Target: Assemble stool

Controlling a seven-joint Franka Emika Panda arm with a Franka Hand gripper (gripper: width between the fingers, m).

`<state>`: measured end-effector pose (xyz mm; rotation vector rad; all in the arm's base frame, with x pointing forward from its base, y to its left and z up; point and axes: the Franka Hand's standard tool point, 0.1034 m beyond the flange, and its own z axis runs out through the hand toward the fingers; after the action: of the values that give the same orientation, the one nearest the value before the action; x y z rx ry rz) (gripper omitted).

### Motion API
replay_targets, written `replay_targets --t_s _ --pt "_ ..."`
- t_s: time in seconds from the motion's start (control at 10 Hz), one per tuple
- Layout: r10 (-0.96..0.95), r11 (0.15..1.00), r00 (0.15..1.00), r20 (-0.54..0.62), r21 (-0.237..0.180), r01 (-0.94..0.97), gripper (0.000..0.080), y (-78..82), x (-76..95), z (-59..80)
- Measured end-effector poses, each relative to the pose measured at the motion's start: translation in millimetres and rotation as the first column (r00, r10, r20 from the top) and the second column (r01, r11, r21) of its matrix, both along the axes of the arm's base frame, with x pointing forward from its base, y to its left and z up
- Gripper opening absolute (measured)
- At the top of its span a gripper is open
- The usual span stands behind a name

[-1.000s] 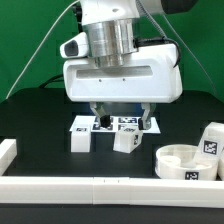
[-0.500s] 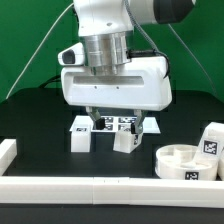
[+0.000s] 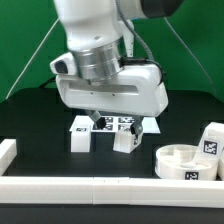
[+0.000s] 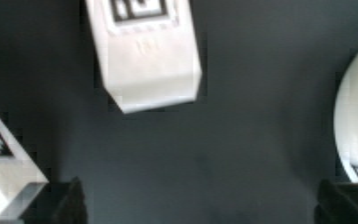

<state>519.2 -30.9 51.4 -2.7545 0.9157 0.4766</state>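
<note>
- Stool seat (image 3: 186, 160) rests dish-up on the table (image 3: 35, 115) at the exterior view's right, just behind the front rail (image 3: 100, 188). It carries one leg, so you are probably early in the build.
- Near leg (image 3: 80, 136) and middle leg (image 3: 125, 141) stand apart in front of the marker board (image 3: 110, 123). That spacing should let fingers close on one alone. A far leg (image 3: 212, 140) stands in the seat.
- Your gripper (image 3: 118, 116) is released, its fingers spread wide and holding nothing.
- The wrist view shows bare table between the fingertips (image 4: 51, 205). One tagged leg (image 4: 149, 55) lies ahead of them, not yet inside.
- Your arm hangs low over the two legs, with the wrist canted toward the exterior view's left rather than plumb.
</note>
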Motion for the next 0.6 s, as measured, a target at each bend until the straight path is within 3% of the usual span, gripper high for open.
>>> replay_targets --t_s 0.2,0.4,0.6 --pt "0.002 0.998 0.996 -0.093 0.058 0.004 0.0649 -3.2 -1.3 -2.3" --pt "0.025 0.990 0.974 -0.225 0.141 0.008 0.0649 -1.7 -10.7 -1.6" --pt "0.052 0.981 0.947 -0.316 0.194 0.011 0.0649 4.2 -21.8 -5.5"
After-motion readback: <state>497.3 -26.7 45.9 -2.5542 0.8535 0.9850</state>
